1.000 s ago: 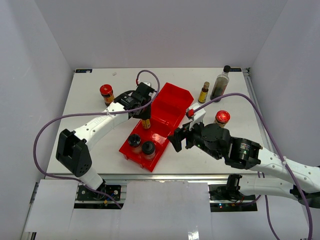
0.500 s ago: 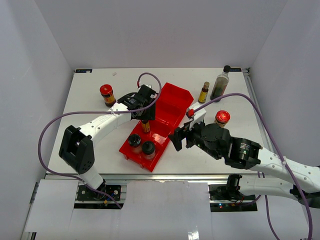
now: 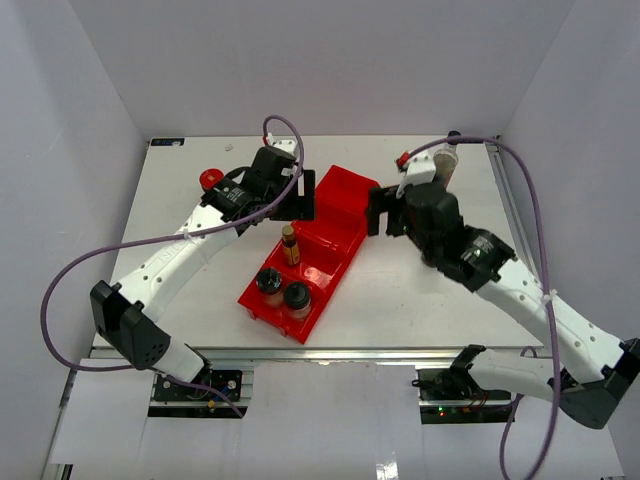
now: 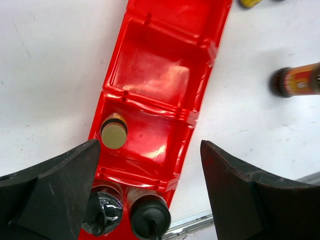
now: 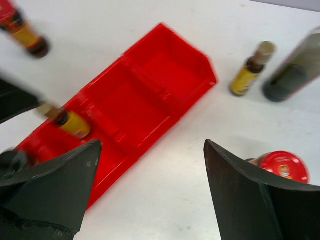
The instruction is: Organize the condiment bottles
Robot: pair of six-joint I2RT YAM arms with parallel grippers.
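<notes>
A slim yellow-labelled bottle (image 3: 290,245) stands alone in the middle compartment of the long red bin (image 3: 345,215). Two black-lidded jars (image 3: 269,282) (image 3: 296,296) fill its near compartment. My left gripper (image 3: 298,200) hangs open above the bin's far part, holding nothing; its wrist view shows the bottle's cap (image 4: 114,136) below. My right gripper (image 3: 378,212) is open beside the bin's far end. Its wrist view shows a second slim bottle (image 5: 247,75), the tall dark bottle (image 5: 295,70) and a red-lidded jar (image 5: 280,167) on the table. Another red-lidded jar (image 3: 210,180) stands far left.
The bin's far compartment (image 4: 160,80) holds nothing. The table's near metal rail (image 4: 300,180) runs just past the bin's near end. White walls enclose the table on three sides. Purple cables loop off both arms.
My left gripper opened, let go of the yellow-labelled bottle in the middle compartment, and rose back toward the far side. The right arm swung from mid-table to the bin's far end.
</notes>
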